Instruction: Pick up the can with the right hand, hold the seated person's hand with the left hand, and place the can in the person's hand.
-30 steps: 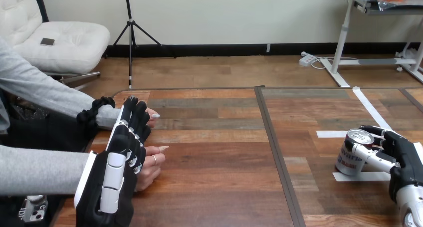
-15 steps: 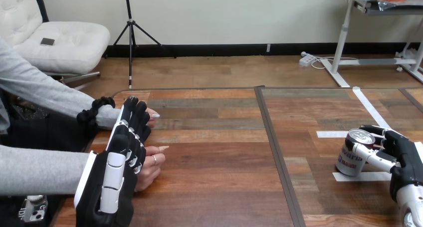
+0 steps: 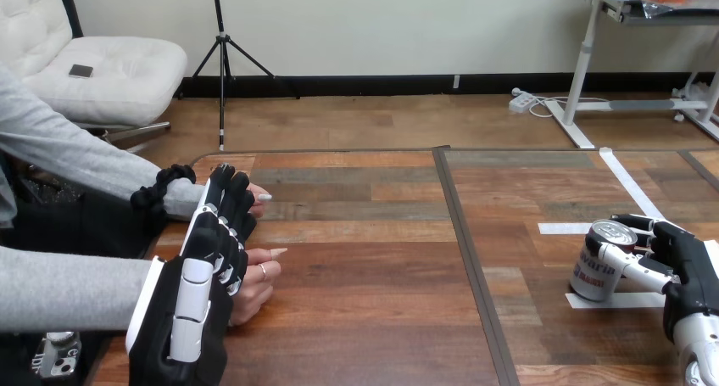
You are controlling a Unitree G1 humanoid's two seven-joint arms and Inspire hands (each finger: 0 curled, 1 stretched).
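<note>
A silver can (image 3: 596,276) with a red and blue label stands upright at the table's right, on white tape marks. My right hand (image 3: 691,271) is shut on it, with the thumb across its near side and the fingers curled behind it. At the table's left edge my left hand (image 3: 199,293) stands on edge, fingers straight, its white-shelled back facing left. The person's nearer hand (image 3: 257,280) lies just right of it, touching or very close. Their farther hand (image 3: 257,196) peeks out behind my fingertips. I cannot tell if my palm touches either.
The wooden table (image 3: 365,259) has a dark seam (image 3: 466,233) running front to back through its middle. White tape strips (image 3: 564,228) lie around the can. The person's grey sleeves (image 3: 76,288) come in from the left edge.
</note>
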